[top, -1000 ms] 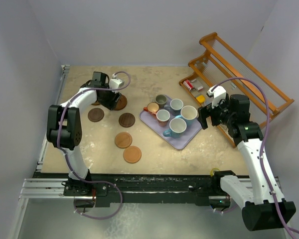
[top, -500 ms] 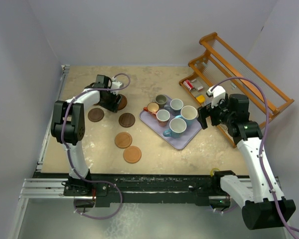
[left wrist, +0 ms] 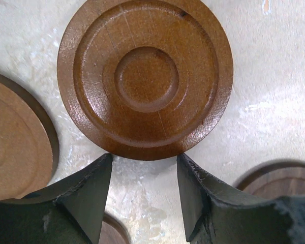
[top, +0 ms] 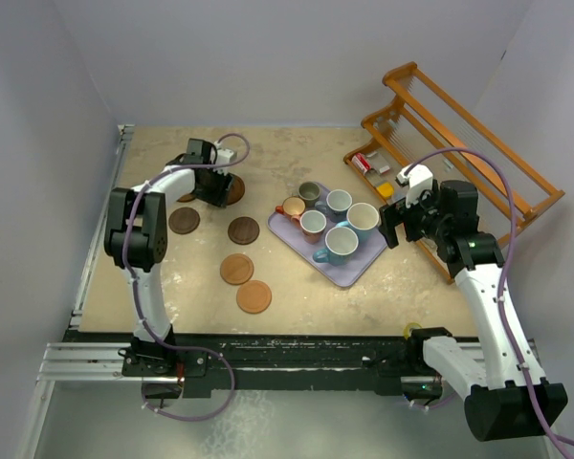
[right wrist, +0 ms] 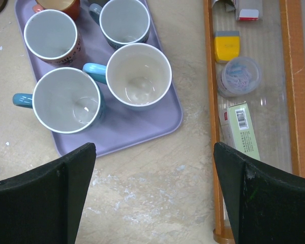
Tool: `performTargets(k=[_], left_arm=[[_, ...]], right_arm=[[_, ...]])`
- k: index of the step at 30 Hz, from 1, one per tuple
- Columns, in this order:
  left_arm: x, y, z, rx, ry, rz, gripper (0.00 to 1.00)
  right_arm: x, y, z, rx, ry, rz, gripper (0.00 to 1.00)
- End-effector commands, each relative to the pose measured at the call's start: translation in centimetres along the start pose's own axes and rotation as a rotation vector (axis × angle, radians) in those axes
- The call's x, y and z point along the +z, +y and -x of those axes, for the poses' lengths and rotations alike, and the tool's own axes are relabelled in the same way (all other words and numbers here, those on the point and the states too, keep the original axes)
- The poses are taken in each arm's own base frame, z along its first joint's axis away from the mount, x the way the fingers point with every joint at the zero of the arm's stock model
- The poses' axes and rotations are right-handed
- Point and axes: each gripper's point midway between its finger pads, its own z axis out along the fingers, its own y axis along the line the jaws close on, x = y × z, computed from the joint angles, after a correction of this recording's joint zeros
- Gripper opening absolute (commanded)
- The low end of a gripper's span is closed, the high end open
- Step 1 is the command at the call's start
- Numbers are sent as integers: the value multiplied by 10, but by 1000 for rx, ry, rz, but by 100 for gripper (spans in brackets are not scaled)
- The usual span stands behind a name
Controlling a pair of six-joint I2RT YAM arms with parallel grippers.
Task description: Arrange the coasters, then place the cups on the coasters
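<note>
Six coasters lie on the left of the table. A dark brown coaster (left wrist: 145, 76) lies just beyond my left gripper (left wrist: 145, 163), whose tips meet its near rim; only bare table lies between the open jaws. From above this coaster (top: 233, 189) is half hidden by that gripper (top: 213, 184). Other coasters (top: 184, 221) (top: 244, 230) (top: 236, 269) lie nearer. The cups stand on the lavender tray (right wrist: 142, 127): two light blue (right wrist: 66, 100) (right wrist: 139, 76), a pinkish-red one (right wrist: 51, 35), a grey-blue one (right wrist: 124, 23), a small orange one and a small grey one. My right gripper (right wrist: 153, 152) hangs wide open beside the tray, holding nothing.
A wooden rack (top: 459, 143) stands at the back right and holds a yellow block (right wrist: 227, 44), a clear lid (right wrist: 239, 76) and a green box (right wrist: 242, 129). Its rail (right wrist: 209, 101) runs close to my right fingers. Walls enclose the table on three sides.
The left arm's elbow has swung right, and its gripper has edged toward the back by the far coaster, jaws slightly narrower. The right arm has not moved.
</note>
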Motion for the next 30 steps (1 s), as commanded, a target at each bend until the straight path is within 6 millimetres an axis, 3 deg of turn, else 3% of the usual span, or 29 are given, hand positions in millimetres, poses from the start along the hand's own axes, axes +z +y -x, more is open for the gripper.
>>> performTargets(k=[1, 4, 10, 13, 24, 30], left_arm=[[6, 4, 21, -37, -50, 22, 51], [-3, -2, 23, -32, -53, -7, 52], [-40, -27, 29, 13, -119, -98, 57], [-47, -39, 22, 50, -119, -129, 57], [-35, -79, -13, 145, -46, -181, 56], [-30, -75, -23, 173, -11, -136, 48]], right_arm=[[-2, -2, 6, -22, -22, -9, 100], [-3, -2, 6, -24, -24, -10, 100], [-3, -2, 7, -25, -27, -10, 100], [-3, -2, 7, -24, -27, -9, 100], [-4, -1, 7, -26, -29, -8, 100], [-4, -1, 8, -27, -31, -9, 100]])
